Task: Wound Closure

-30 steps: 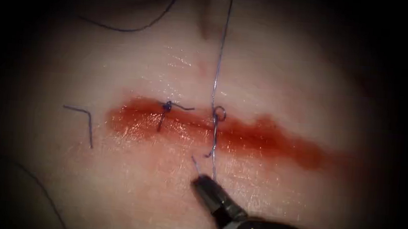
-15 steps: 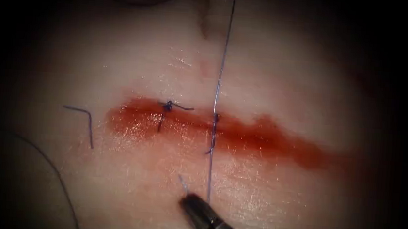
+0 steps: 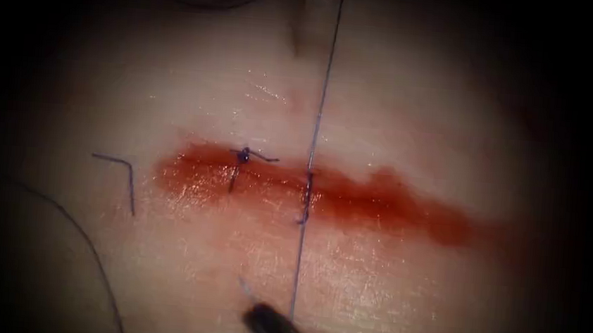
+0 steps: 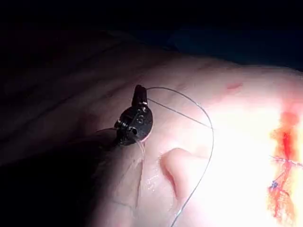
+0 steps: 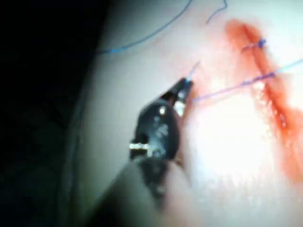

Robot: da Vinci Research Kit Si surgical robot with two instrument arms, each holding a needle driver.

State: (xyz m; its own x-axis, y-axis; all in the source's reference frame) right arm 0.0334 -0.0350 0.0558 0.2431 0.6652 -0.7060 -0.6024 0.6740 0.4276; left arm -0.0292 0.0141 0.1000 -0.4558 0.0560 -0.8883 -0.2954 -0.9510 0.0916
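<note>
Light pools on the tissue point(image 3: 386, 110) around the cut point(image 3: 350, 199) — wet glints just below it, the thread point(image 3: 316, 119) crossing it lit pale, darkness well beyond. In the 2 wrist views, tissue beside the cut glares white.

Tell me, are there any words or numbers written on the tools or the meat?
None: no words, numbers or signs can be read.
The right tool, shut on the thread, is plain dark metal.
The left tool, holding thread too, bears no readable mark.
The tissue and its cut carry no label.
</note>
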